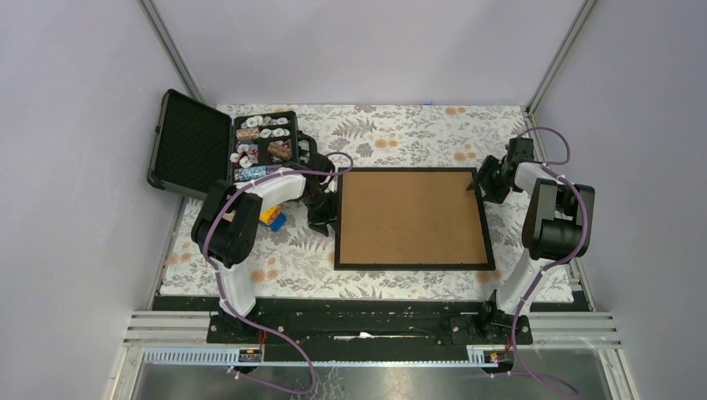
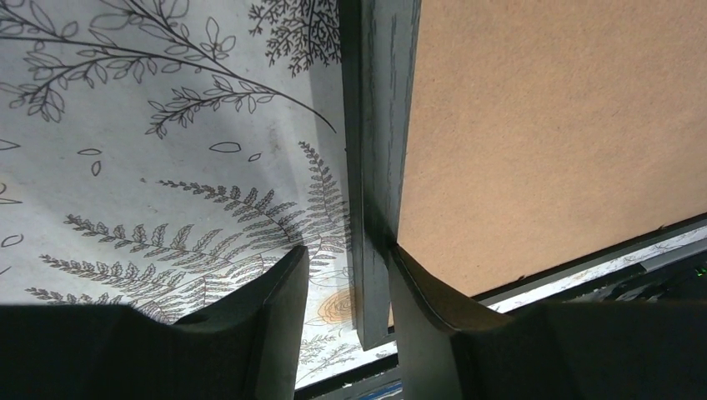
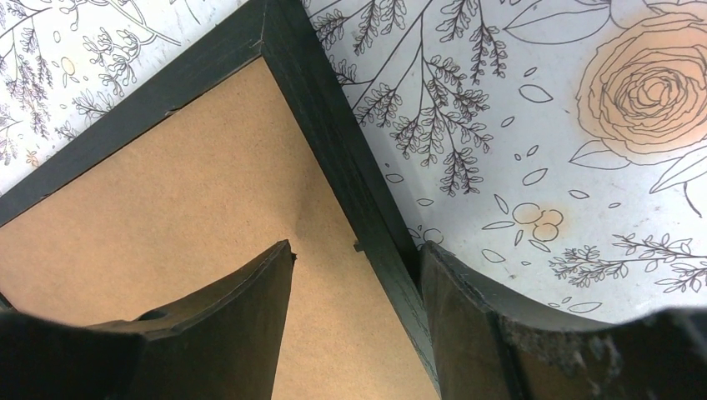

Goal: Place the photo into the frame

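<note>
The floral-clothed desk (image 1: pixel 400 125) carried the frame (image 1: pixel 413 218), lying flat, brown back up. The left hand (image 2: pixel 346 254), fingers spread, straddled its left moulding; the right hand (image 3: pixel 357 248), fingers spread, straddled the right moulding near the far corner.

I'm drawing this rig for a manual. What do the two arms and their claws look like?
The left arm and right arm have white links with bulky black joints. A purple cable loops along each. The left claw and right claw each have two matte black fingers, curved and tapering to points.
</note>
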### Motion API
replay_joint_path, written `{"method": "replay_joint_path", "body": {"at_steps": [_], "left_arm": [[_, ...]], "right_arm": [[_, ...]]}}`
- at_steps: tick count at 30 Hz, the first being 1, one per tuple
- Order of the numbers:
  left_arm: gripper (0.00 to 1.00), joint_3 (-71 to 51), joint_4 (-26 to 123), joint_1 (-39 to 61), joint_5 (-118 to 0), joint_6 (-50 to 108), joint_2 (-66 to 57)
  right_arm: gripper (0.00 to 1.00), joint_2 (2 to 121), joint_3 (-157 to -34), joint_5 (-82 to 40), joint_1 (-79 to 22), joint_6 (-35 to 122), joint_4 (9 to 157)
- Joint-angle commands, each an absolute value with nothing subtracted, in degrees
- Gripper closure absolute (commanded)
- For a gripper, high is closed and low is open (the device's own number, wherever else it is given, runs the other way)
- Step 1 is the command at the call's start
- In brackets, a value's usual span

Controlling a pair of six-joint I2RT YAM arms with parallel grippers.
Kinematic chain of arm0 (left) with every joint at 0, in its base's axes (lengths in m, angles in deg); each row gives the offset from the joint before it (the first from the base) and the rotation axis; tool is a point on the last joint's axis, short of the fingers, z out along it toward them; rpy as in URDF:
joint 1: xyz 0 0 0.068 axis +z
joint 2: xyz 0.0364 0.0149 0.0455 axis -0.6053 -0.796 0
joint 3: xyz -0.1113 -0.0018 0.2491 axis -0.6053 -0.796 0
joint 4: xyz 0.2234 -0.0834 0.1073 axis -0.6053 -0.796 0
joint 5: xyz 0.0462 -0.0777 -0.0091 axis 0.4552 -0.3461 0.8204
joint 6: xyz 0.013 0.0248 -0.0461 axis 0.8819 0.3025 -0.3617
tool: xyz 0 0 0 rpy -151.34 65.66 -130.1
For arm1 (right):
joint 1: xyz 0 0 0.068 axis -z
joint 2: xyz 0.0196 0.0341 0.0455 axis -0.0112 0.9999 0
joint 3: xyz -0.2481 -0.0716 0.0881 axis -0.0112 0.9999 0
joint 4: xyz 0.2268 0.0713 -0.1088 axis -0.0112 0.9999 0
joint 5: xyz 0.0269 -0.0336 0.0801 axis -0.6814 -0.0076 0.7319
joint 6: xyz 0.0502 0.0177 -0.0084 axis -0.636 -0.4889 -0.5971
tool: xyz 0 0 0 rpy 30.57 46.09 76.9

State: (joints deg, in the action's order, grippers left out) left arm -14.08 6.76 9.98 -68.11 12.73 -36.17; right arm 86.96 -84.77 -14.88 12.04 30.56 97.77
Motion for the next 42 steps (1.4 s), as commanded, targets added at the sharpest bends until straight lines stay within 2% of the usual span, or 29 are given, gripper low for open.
{"method": "replay_joint_path", "body": {"at_steps": [1, 16, 23, 28, 34, 36, 39, 42], "left_arm": [[0.56, -14.1, 10.1, 7.9, -62.9, 12.5, -42.5], [0.56, -7.7, 6.4, 3.6, -56.5, 8.1, -51.5], [0.56, -0.5, -2.1, 0.6, -43.6, 6.6, -59.3], [0.52, 4.2, -5.0, -2.4, -41.4, 6.4, -60.2], [0.35, 4.2, 0.9, -1.5, -50.4, 11.3, -44.0], [0.33, 5.2, 1.9, 0.9, -52.8, 11.7, -40.8], [0.36, 7.7, 2.2, 5.7, -56.2, 12.5, -41.6], [0.49, 11.7, 1.3, 9.6, -60.5, 12.8, -45.7]], "right_arm": [[0.36, 88.9, -82.5, -14.4, 10.0, 31.0, 99.4], [0.37, 88.6, -82.5, -14.5, 8.9, 31.2, 99.3], [0.37, 87.9, -82.4, -15.0, 8.2, 31.3, 98.9], [0.37, 87.0, -82.1, -15.8, 7.6, 31.6, 99.0], [0.37, 87.7, -82.2, -15.9, 7.6, 31.7, 99.2], [0.37, 87.7, -82.4, -16.1, 7.6, 31.8, 99.3], [0.37, 87.7, -82.4, -16.4, 7.6, 31.9, 99.5], [0.37, 87.6, -82.4, -16.6, 7.6, 32.0, 99.7]]}}
